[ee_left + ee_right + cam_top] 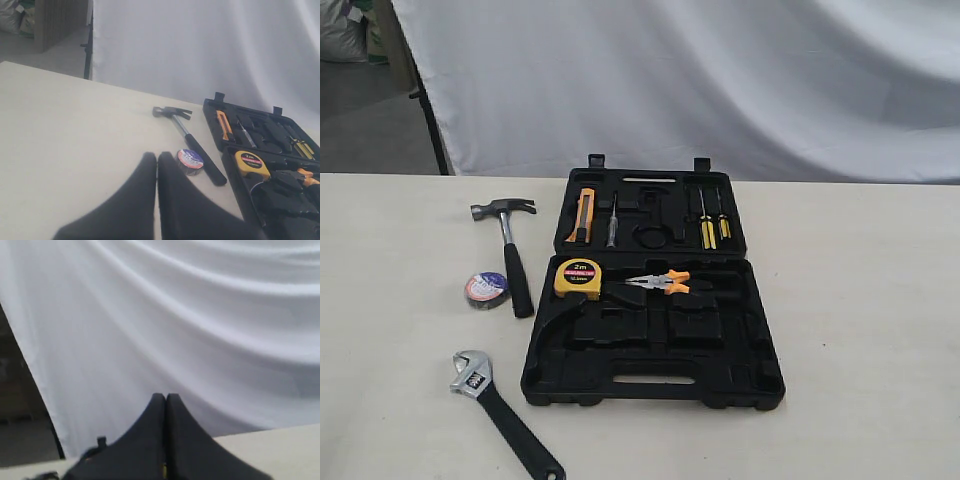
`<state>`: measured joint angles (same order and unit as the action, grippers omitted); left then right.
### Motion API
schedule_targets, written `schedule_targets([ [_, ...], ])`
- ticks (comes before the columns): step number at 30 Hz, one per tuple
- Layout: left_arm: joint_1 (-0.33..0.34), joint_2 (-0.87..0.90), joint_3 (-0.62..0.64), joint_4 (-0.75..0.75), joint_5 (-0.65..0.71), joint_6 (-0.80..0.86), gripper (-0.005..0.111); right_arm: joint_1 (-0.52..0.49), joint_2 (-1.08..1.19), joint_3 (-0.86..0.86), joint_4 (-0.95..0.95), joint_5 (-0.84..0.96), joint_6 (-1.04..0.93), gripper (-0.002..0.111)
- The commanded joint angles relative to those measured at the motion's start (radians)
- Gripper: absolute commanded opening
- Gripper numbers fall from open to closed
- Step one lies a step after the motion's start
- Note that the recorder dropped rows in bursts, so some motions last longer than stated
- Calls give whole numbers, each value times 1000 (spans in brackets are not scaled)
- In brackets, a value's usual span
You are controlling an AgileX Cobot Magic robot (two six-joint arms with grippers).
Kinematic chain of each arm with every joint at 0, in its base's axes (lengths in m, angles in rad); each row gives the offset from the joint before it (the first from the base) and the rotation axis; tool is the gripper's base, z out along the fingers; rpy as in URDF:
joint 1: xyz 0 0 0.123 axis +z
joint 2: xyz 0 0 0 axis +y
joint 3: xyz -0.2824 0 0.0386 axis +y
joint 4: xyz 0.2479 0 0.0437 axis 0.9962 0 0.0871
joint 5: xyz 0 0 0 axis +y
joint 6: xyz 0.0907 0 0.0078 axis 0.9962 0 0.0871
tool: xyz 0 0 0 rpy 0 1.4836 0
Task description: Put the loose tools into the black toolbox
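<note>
Both my grippers are empty. The left gripper (156,156) has its jaws pressed flat together above the table (860,300), and the right gripper (165,398) is closed the same way, facing only the white cloth (720,80) that hangs behind the far edge.

The black toolbox (750,340) lies opened flat in the middle of the table, its slotted edge toward the near edge. None of the three loose tools is in it yet; they lie between it and the left edge:
- The claw hammer (512,258) lies with its head toward the far edge.
- The small tape roll (486,290) lies against or just beside the hammer's shaft; I cannot tell if they touch.
- The adjustable wrench (500,410) lies at the near edge, its handle running toward that edge.

What worries me:
- **Hammer and roll:** closing on either one could knock the other aside.
- **Hammer:** I expect it to be head-heavy, so a grip low on the shaft may let it swing.
- **Wrench:** a clumsy nudge could slide it off the table.
- **Recesses:** the yellow tape measure (578,278) and orange-handled pliers (660,284) already sit in the near half, so a tool set down carelessly may land on them, not in its recess.

The tape measure reads "2m". Its smaller print, the roll's label and the mark on the wrench head are too small to read.
</note>
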<state>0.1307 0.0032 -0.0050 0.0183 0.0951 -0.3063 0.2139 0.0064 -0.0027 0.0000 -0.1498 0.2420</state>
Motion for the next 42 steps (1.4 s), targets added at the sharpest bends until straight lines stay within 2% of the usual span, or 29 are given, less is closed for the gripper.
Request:
schedule_targets([
  [1,25,-3,-3,4,-7,-5,1,3,-6,3,21,-102,150,0],
  [9,25,-3,-3,4,-7,-5,1,3,-6,3,16,-381,137,0],
  [16,25,-3,-3,4,-7,-5,1,3,141,-158,16,-341,75,0],
  [18,25,-3,-3,4,-7,-5,1,3,277,-238,-77,-339,101,0],
  [20,25,-3,-3,4,-7,-5,1,3,416,-305,-253,-339,186,0],
  [24,25,-3,-3,4,-7,-5,1,3,758,-428,-720,-341,566,0],
  [27,25,-3,-3,4,-7,-5,1,19,957,-516,-978,-361,790,0],
  [31,25,-3,-3,4,-7,-5,1,143,1182,-616,-1162,-472,915,0],
  [36,25,-3,-3,4,-7,-5,1,352,1362,-724,-1217,-408,915,0],
  [39,25,-3,-3,4,-7,-5,1,467,1447,-793,-1217,-235,916,0],
  [40,25,-3,-3,4,-7,-5,1,545,1508,-854,-1217,-85,938,0],
  [42,25,-3,-3,4,-7,-5,1,635,1591,-954,-1217,73,947,0],
])
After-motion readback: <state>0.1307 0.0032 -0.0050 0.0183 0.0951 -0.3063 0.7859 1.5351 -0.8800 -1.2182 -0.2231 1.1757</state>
